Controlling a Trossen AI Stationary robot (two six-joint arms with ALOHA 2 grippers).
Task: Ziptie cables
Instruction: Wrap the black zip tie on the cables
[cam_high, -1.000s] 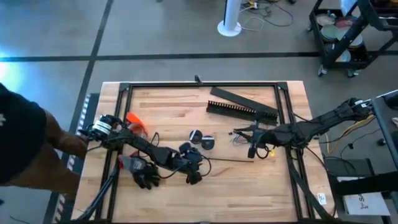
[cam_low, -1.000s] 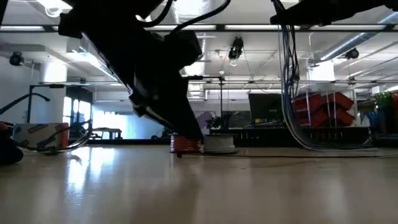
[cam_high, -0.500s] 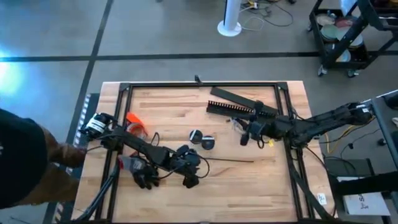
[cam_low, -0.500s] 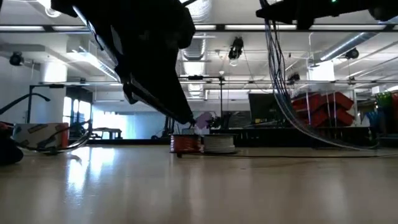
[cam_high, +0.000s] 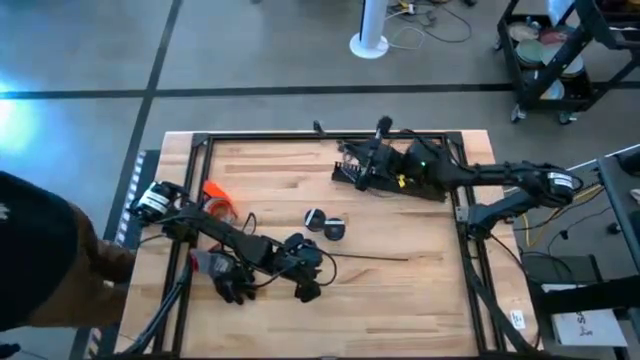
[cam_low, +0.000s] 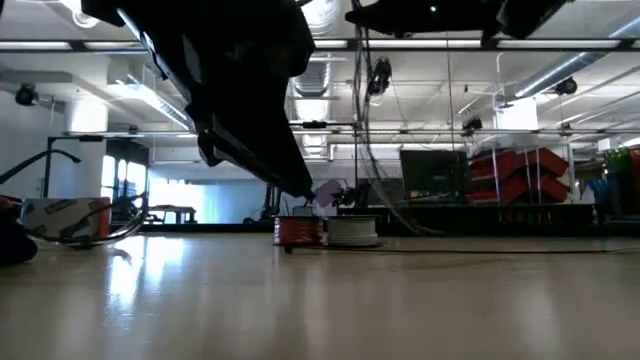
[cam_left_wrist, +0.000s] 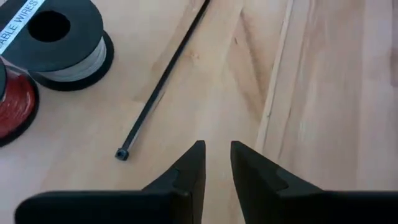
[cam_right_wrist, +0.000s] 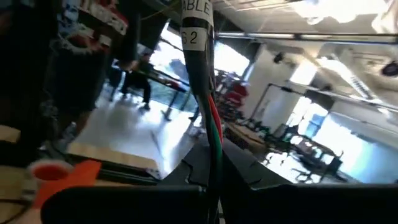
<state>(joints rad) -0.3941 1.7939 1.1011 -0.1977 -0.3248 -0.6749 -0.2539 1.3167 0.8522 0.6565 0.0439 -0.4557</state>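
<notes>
The long comb-toothed duct (cam_high: 392, 178) and a flat black bar (cam_high: 372, 154) lie at the far side of the wooden worktop (cam_high: 270, 180), and the right gripper (cam_high: 368, 165) hangs right over them. Its jaws are clamped on one of the cables (cam_right_wrist: 211, 134), a multi-strand lead with red and green cores and a white label, which runs between the fingers in the right wrist view. Two small wire spools (cam_high: 324, 223) sit mid-worktop; in the left wrist view one is wound grey (cam_left_wrist: 65, 43), the other red (cam_left_wrist: 13, 102). Just beside them the ziptie (cam_high: 368, 257) lies flat and straight, its head end (cam_left_wrist: 122, 154) close to the left gripper (cam_left_wrist: 216, 163), whose jaws stand a little apart and hold nothing, low over the bare wood. An orange piece (cam_high: 214, 192) rests near the left arm's base.

A black frame (cam_high: 320, 135) borders the worktop. A person in dark clothing (cam_high: 35, 240) stands at the left edge. Beyond lie grey floor, a white fan stand (cam_high: 368, 30), and a cart (cam_high: 550, 55). The low view shows a bright ceiling-lit workshop behind the spools.
</notes>
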